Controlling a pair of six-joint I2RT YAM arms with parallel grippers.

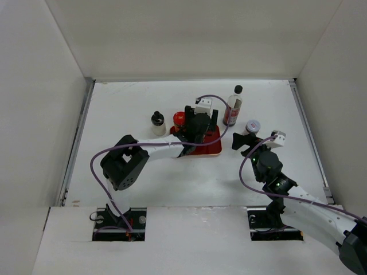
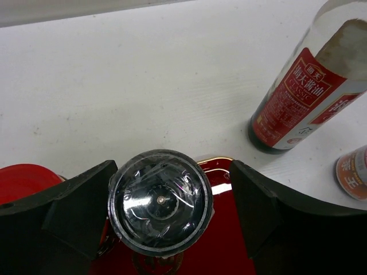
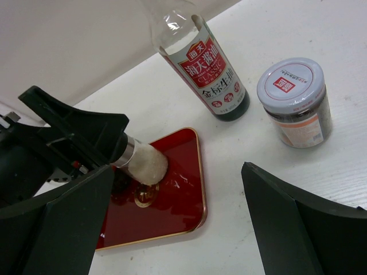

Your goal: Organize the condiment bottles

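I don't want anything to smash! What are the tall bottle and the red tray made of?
The tall bottle looks like clear glass, maybe hard plastic: its neck is see-through and glints. The red tray looks like glossy plastic or lacquered metal: it mirrors light and has a gold-coloured rim.

Left arm stretched forward, left end effector (image 1: 202, 118) spread, right arm bent, right end effector (image 1: 255, 138) spread wide

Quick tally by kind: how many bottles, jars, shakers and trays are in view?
Bottles: 2 (tall red-labelled bottle, small dark-capped bottle)
Jars: 2 (red-lidded jar, pale-lidded jar)
Shakers: 1 (shaker)
Trays: 1 (red tray)
Total: 6
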